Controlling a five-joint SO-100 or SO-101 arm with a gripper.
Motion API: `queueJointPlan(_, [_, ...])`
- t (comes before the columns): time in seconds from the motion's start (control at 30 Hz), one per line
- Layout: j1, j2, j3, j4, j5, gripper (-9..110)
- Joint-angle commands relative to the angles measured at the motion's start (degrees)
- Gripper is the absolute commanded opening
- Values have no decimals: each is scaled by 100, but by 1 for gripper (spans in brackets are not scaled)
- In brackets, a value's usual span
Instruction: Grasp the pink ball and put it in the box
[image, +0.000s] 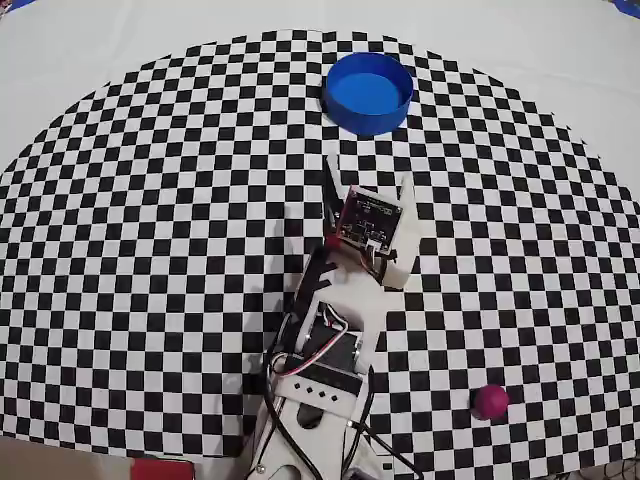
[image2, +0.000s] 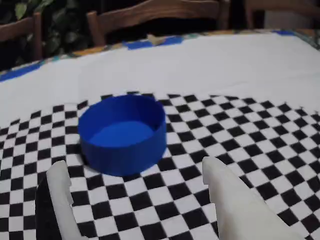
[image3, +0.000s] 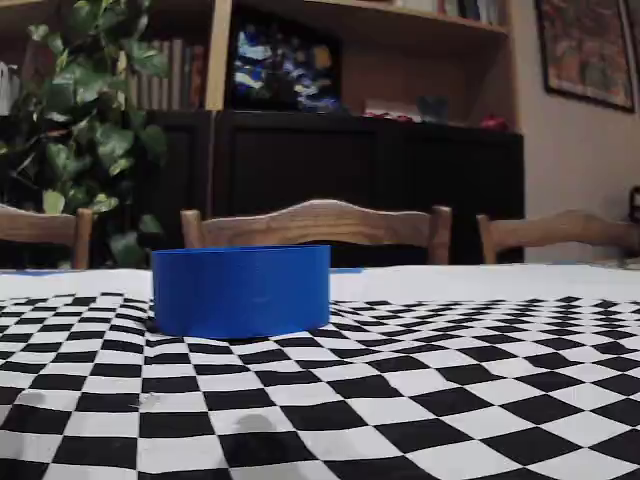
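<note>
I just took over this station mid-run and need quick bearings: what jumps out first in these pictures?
The bright blue box stands out at the top of the checkered cloth in the overhead view, empty, and it fills the middle of the wrist and fixed views. The arm reaches up the cloth's centre with its open gripper pointing at the box and holding nothing. The pink ball lies alone near the lower right, behind the gripper.

A black-and-white checkered mat (image: 150, 200) lies on the table (image: 80, 50), over a white cloth. In the fixed view, wooden chairs (image3: 315, 225) stand behind the table's far edge, with a leafy plant (image3: 85, 120) at left, a dark cabinet (image3: 370, 170) under bookshelves, and what may be a framed picture (image3: 585, 45) at upper right.
</note>
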Motion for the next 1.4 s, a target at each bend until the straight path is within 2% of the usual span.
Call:
queueJointPlan(0.0, [281, -62, 44, -97, -44, 31])
queueJointPlan(0.43, [1415, -79, 44, -343, -44, 31])
queueJointPlan(1.37, [3094, -149, 44, -545, -44, 31])
